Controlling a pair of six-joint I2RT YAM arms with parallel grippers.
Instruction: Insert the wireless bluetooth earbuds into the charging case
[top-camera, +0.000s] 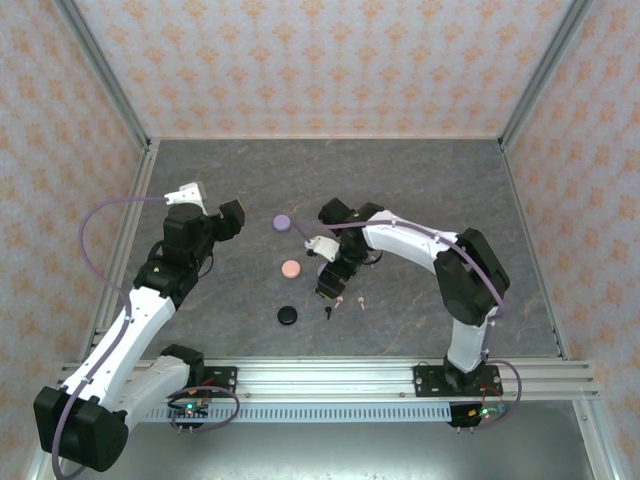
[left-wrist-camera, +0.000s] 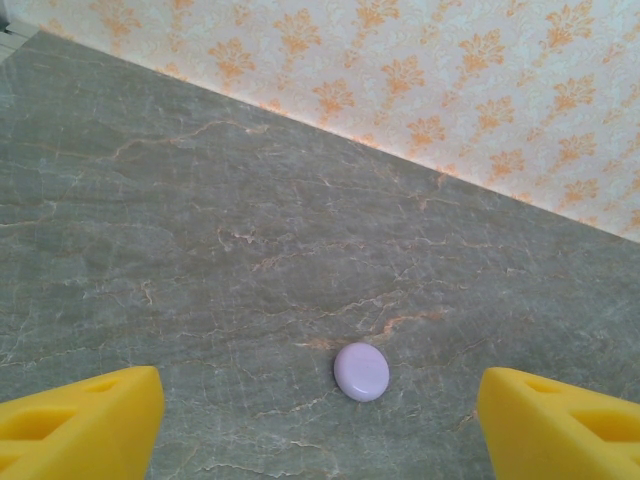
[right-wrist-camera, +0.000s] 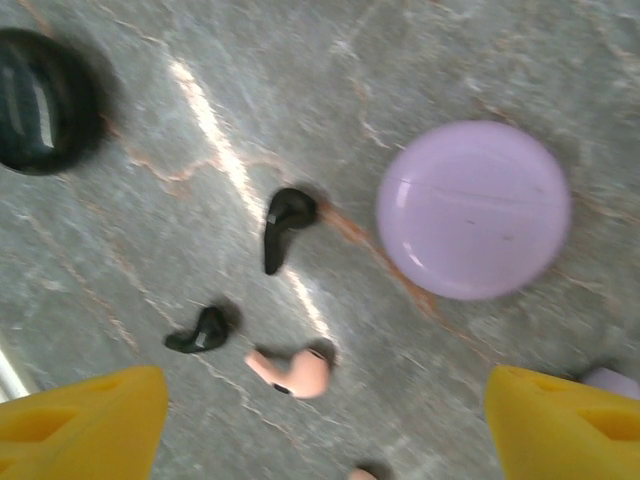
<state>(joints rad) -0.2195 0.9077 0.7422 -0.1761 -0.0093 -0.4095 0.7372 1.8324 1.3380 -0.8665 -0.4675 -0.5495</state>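
Blurred pink earbud (right-wrist-camera: 362, 473) cut by bottom edge, lilac object (right-wrist-camera: 615, 380) partly hidden

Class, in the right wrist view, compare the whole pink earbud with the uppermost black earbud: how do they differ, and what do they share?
Colour: the black earbud is black, the pink earbud salmon pink. Pose: the black earbud's stem points down the picture from its head; the pink earbud's stem points left. Place: the black earbud lies higher in view than the pink earbud. Both are stemmed and lie loose on the table.
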